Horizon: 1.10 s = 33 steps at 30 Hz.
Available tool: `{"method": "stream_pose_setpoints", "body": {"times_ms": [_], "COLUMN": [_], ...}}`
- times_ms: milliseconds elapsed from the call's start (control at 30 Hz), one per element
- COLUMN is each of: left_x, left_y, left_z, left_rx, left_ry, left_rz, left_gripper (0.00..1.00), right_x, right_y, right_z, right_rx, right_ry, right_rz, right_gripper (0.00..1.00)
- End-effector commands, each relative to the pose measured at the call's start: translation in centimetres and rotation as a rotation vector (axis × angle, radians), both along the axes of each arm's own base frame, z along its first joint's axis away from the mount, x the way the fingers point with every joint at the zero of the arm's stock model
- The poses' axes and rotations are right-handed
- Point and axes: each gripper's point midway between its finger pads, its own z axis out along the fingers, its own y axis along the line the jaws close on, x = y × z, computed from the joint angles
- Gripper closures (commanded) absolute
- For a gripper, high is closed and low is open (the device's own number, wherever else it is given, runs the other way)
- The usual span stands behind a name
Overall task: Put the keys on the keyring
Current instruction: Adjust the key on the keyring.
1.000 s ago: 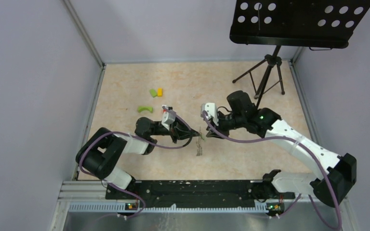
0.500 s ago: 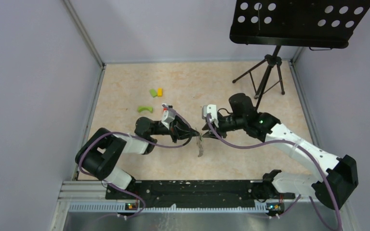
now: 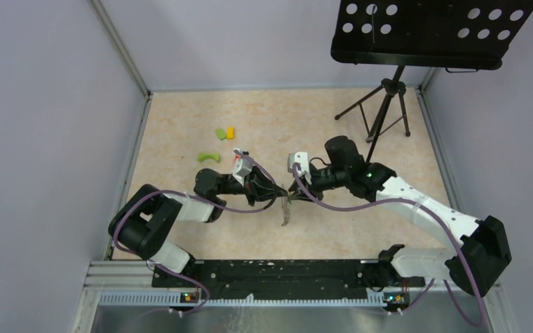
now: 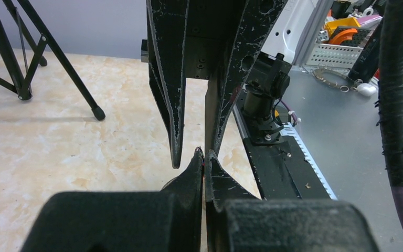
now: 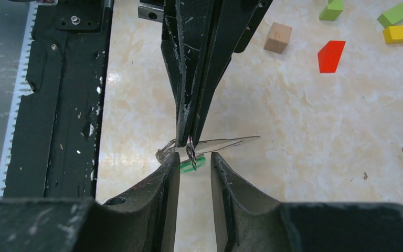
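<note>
A beige marbled table [image 3: 271, 114] is carrying everything. Out past the left gripper [image 3: 277, 196], toward the far left, a curved green block [image 3: 209, 157] is lying nearest. A green block [image 3: 220, 133] and a yellow block [image 3: 230, 132] are sitting side by side farther off. A red wedge [image 5: 331, 56] and a wooden cube [image 5: 278, 37] are resting closer beside that gripper. A black tripod [image 3: 382, 111] is standing well behind the right gripper [image 3: 294, 196].

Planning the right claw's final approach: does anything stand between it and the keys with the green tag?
Nothing visible does. The keys, with their green tag, are pinched at the tips of the shut left claw, directly ahead of the right claw's open gap.
</note>
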Motion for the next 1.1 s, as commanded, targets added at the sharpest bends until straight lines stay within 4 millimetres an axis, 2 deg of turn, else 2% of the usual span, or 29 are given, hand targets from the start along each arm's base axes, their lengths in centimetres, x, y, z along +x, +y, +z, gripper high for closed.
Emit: {"method": "stream_pose_setpoints", "body": {"times_ms": [0, 467, 633, 867, 900, 1067], "left_x": [-0.7, -0.5, -0.5, -0.5, -0.6, 0.0], "left_y": [0.5, 0.4, 0.5, 0.5, 0.6, 1.3], "left_z": [5.3, 5.2, 5.1, 4.4, 4.2, 4.0], "left_rx": [-0.175, -0.174, -0.174, -0.153, -0.150, -0.139], "left_ry": [-0.258, -0.248, -0.250, -0.304, -0.331, -0.433], "left_rz": [0.012, 0.015, 0.019, -0.001, -0.006, 0.009], "left_gripper": [1.00, 1.00, 1.00, 1.00, 0.98, 0.58], "right_x": [0.3, -0.3, -0.5, 0.6, 1.0, 1.4], "right_y": [0.8, 1.2, 1.1, 0.2, -0.1, -1.5], "right_z": [1.1, 1.4, 1.9, 3.8, 4.0, 3.1], "right_rx": [0.048, 0.061, 0.068, 0.004, -0.024, -0.262], "right_ry": [-0.016, 0.001, -0.001, -0.058, -0.067, -0.038], "right_rz": [0.030, 0.047, 0.051, -0.001, -0.019, -0.078], "right_gripper": [0.74, 0.86, 1.00, 1.00, 1.00, 1.00]}}
